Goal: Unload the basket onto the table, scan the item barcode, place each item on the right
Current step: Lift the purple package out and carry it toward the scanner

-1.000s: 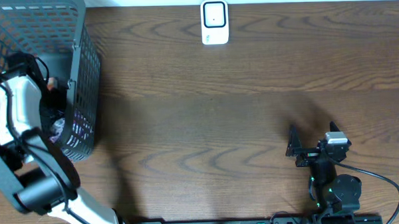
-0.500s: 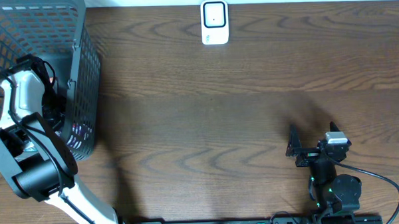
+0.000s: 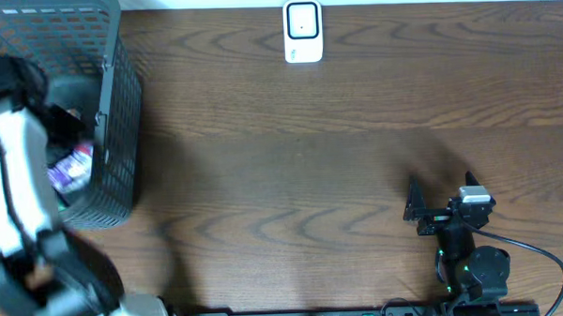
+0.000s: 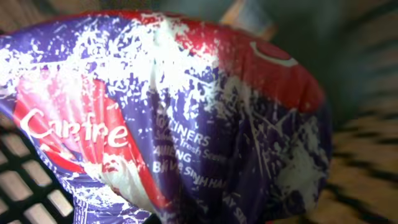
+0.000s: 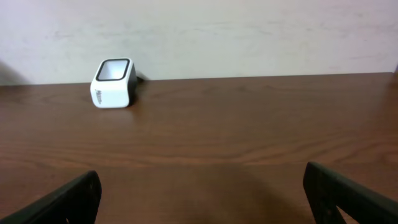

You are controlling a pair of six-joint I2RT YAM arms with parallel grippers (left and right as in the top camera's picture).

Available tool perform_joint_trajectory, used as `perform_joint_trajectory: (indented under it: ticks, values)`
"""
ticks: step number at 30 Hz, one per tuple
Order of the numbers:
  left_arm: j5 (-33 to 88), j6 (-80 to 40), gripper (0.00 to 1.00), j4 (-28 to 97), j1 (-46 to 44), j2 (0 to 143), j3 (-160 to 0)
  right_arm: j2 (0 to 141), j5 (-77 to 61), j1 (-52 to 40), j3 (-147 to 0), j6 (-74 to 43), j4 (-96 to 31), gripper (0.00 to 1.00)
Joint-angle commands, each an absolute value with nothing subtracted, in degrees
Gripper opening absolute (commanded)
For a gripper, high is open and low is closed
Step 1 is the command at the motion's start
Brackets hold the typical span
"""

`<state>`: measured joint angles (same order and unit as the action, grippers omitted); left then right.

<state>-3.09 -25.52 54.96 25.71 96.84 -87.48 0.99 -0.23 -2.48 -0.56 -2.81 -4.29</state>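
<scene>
**Surface Layout and End Effector State**

The dark wood-grain surface (image 3: 301, 167) spans the full width of the overhead view. A pale wall (image 5: 236, 31) runs behind its far edge. A grey mesh basket (image 3: 120, 117) occupies the far-left corner, and its right wall borders a broad open stretch of wood. The white scanner (image 3: 302, 31) stands near the far edge at centre, well apart from the basket and from both arms.

The left arm (image 3: 14, 167) reaches into the basket from the near side. The left end effector is pressed together. Its fingers are hidden, but they hold the item.

The item is a purple, red and white packet (image 4: 186, 112). It is inside the basket and fills the left wrist view, with mesh showing at the lower-left corner. From overhead it shows between the arm and the basket's right wall.

The right end effector (image 5: 202, 193) is spread wide. It sits by the near-right edge and faces the scanner across open wood.
</scene>
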Motion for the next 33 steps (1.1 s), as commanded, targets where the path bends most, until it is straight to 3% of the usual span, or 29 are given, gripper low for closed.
perform_joint_trajectory:
  ticks: [1, 15, 19, 24, 28, 33]
  values:
    - [-1.48, -26.04, 0.07, 51.94, 25.96, 87.53, -89.12, 0.71, -0.36, -2.70, -0.34, -3.60, -4.36, 0.99]
    - [12.80, -28.40, 0.07, 27.79, 23.51, 65.91, -89.12, 0.71, -0.36, -2.70, -0.36, -3.60, -4.36, 0.99]
    - [15.22, -28.25, 0.07, 25.34, 14.61, 62.54, -89.12, 0.71, -0.36, -2.70, -0.34, -3.60, -4.36, 0.99]
    - [14.81, -22.02, 0.07, 27.20, -3.03, 64.27, -89.03, 0.71, -0.36, -2.70, -0.36, -3.60, -4.36, 0.99]
    - [7.42, -21.21, 0.07, 32.47, -15.38, 70.32, -89.01, 0.71, -0.36, -2.70, -0.36, -3.60, -4.36, 0.99]
    - [4.80, -21.21, 0.07, 36.56, -24.10, 80.73, -89.01, 0.71, -0.36, -2.70, -0.36, -3.60, -4.36, 0.99]
